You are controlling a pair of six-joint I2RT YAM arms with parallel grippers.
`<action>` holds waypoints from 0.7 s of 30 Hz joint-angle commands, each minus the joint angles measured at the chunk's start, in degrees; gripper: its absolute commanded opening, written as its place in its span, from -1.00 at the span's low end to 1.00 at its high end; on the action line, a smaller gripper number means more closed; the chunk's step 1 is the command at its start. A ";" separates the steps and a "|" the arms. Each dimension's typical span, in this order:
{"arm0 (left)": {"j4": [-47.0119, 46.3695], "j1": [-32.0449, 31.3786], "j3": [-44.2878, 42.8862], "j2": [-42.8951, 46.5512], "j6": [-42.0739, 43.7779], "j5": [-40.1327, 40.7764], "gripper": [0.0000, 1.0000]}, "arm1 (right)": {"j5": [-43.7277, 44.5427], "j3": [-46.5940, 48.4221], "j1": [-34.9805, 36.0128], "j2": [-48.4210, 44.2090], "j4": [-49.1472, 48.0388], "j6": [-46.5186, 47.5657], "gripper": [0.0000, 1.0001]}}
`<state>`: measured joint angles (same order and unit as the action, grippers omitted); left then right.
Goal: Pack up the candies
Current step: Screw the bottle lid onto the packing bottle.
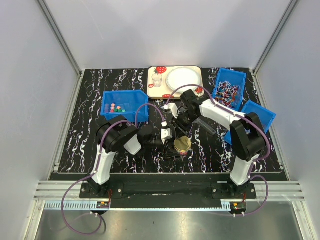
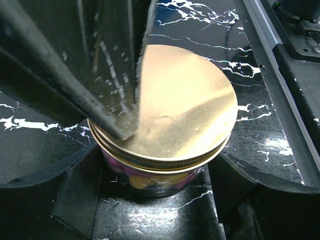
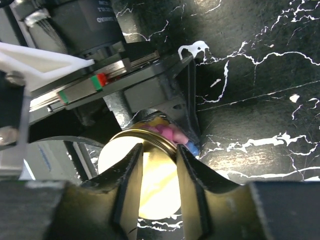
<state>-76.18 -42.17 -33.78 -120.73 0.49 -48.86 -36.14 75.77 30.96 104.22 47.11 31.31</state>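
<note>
A clear jar [image 1: 183,150] with a gold lid [image 2: 185,105] stands at the table's centre front. Pink, yellow and blue candies [image 3: 172,134] show through its wall, pink and yellow ones [image 2: 125,170] in the left wrist view. My left gripper [image 2: 157,187] has a finger on each side of the jar and is shut on it. My right gripper [image 3: 159,150] reaches down over the lid, jaws a narrow gap apart with nothing between them; one finger [image 2: 112,122] rests on the lid's top. More candies [image 1: 115,107] lie in the blue bin [image 1: 125,96] at back left.
A strawberry-print tray [image 1: 197,72] with a white plate [image 1: 181,79] and a small glass [image 1: 157,80] sits at the back. At the right are a blue bin [image 1: 235,75] of thin stick sweets and, nearer, a tilted blue bin [image 1: 262,112].
</note>
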 commanded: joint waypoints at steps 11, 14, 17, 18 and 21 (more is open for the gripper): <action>-19.35 0.42 -0.76 0.32 -0.05 1.84 0.38 | 6.78 -10.02 -1.25 -10.18 -0.35 3.14 -0.35; -19.27 0.42 -0.76 0.32 0.04 1.84 0.38 | 6.96 -11.60 -2.04 -11.94 -0.36 3.14 -0.36; -19.35 0.42 -0.76 0.23 0.04 1.93 0.38 | 7.57 -13.10 -2.04 -12.99 -0.18 3.23 -0.37; -19.27 0.42 -0.76 0.23 0.04 1.84 0.38 | 7.75 -13.54 -2.04 -13.52 -0.18 3.14 -0.37; -19.27 0.42 -0.76 0.23 0.04 1.93 0.38 | 8.01 -15.12 -2.31 -15.10 0.00 3.14 -0.38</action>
<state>-76.14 -42.68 -33.78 -120.73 0.56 -49.50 -29.52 63.11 28.80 92.05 41.82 34.20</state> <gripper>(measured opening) 0.782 0.314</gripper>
